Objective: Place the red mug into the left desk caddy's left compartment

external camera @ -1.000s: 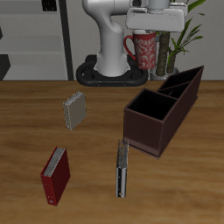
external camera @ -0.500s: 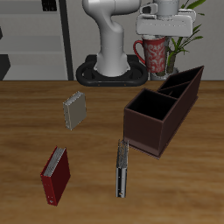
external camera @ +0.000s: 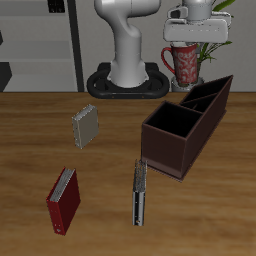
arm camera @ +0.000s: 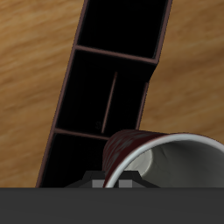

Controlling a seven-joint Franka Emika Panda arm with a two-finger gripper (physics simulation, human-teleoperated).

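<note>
Carrying the red mug (external camera: 188, 62) clamped in the jaws of the gripper (external camera: 192, 40), the arm holds it high above the bench (external camera: 110, 150), over the back end of the desk caddy (external camera: 190, 122). In the wrist view the caddy (arm camera: 109, 87) lies straight below the jaws. Judged best: centre the mug over the chosen compartment, keep it upright, descend slowly clear of the dividers before releasing.

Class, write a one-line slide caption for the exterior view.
Gripper holds the red mug in the air above the desk caddy.
</note>
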